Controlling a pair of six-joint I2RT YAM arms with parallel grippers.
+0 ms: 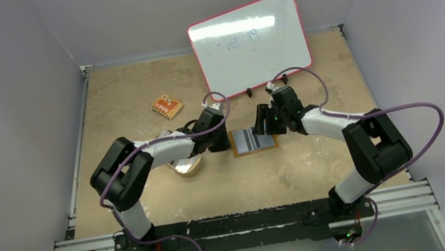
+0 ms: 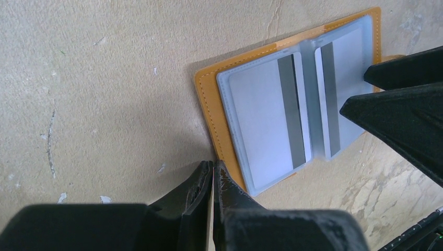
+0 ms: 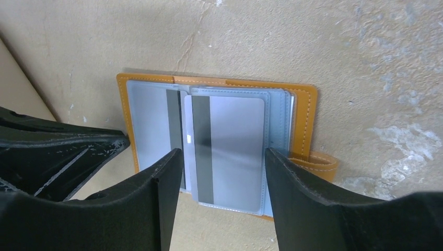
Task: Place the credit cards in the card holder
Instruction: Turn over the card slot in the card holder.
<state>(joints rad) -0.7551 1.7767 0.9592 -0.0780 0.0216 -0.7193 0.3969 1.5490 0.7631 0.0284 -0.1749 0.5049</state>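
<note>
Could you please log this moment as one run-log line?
card holder: open flat, two striped credit cards inside | left gripper: jaws shut at holder edge | right gripper: jaws open astride one card

- The table (image 1: 132,93) is a tan, mottled slab, scuffed with little pale flecks.
- The card holder (image 1: 250,143) lies open and flat near the middle, with its orange border showing.
- An orange patterned flat piece (image 1: 167,107) sits well apart, far left.
- A tan dish (image 1: 187,166), oval I think, is only partly visible left of the holder.
- A whiteboard (image 1: 250,44) stands on small black feet at the far edge.
</note>
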